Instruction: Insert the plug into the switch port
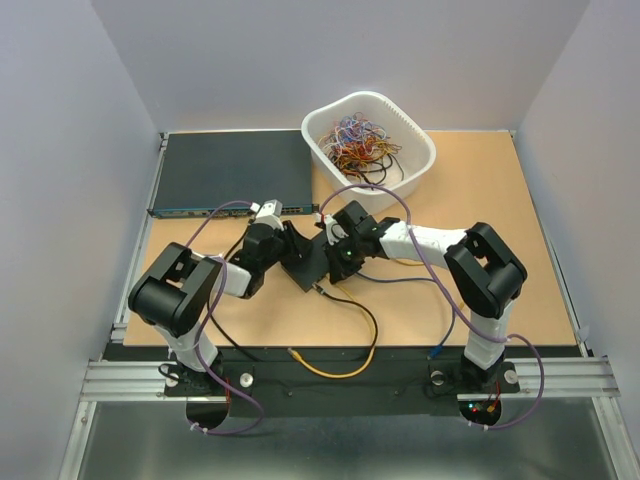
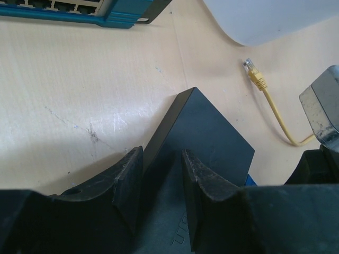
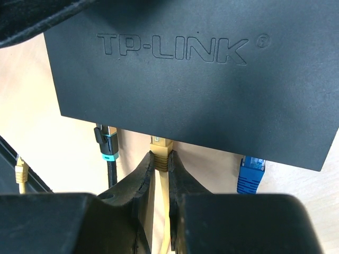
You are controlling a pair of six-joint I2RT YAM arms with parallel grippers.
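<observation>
The small black TP-LINK switch box [image 3: 190,79] [image 1: 312,268] lies mid-table between both arms. My left gripper [image 2: 161,174] is closed on one edge of the box, a finger on each side. My right gripper [image 3: 160,161] is shut on a yellow plug [image 3: 160,150], whose tip is at the box's port edge, between a black, teal-ringed plug [image 3: 107,145] and a blue plug [image 3: 250,172]. The port itself is hidden under the box edge, so I cannot tell how deep the plug sits.
The wide dark rack unit [image 1: 230,170] with its teal front strip [image 2: 69,13] is at the back left. A white basket [image 1: 405,170] of tangled wires stands at the back. Another yellow plug [image 2: 255,75] lies loose; cables trail over the front edge [image 1: 330,365].
</observation>
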